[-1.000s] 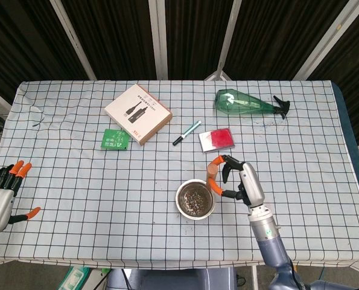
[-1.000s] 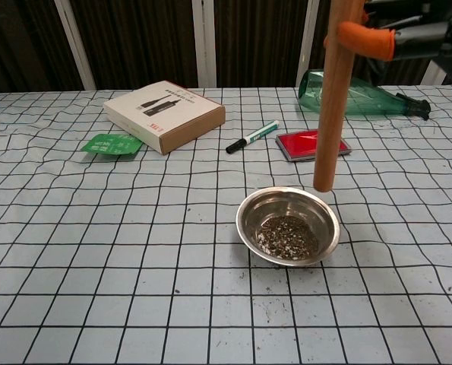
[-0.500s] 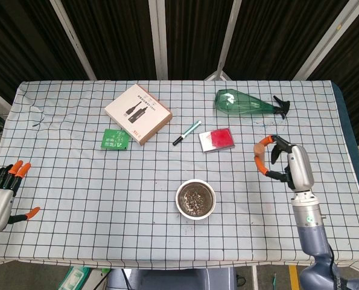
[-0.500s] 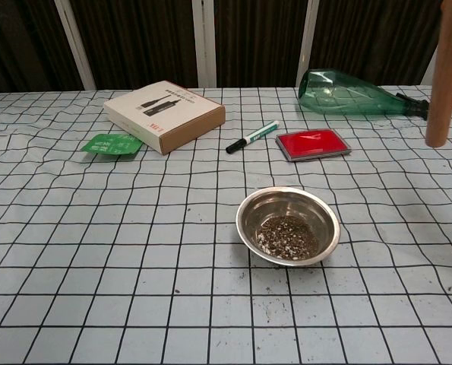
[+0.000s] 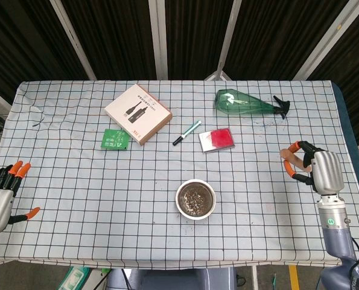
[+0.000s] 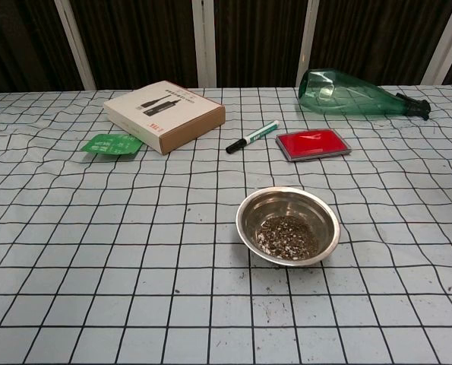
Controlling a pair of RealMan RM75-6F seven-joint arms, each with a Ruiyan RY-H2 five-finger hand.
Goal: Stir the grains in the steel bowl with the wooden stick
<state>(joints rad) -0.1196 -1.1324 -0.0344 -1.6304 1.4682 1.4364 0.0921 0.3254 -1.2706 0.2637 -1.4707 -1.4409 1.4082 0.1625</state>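
My right hand [image 5: 315, 169] grips wooden stick [image 5: 285, 153], frame right | left hand [image 5: 1, 192] released, lower left | steel bowl [image 5: 195, 199] centre

Table [image 5: 76, 181], covered by white black-grid cloth. On it: steel bowl [image 5: 195, 200] of grains [image 6: 286, 236] near the front centre; cardboard box [image 5: 137, 113]; green packet [image 5: 115, 139]; marker pen [image 5: 186, 133]; red stamp pad [image 5: 216, 139]; green spray bottle [image 5: 247, 103] lying on its side.

Your head camera looks steeply down on the whole counter [image 5: 76, 175]; your chest camera views its middle low, closer, facing forward.
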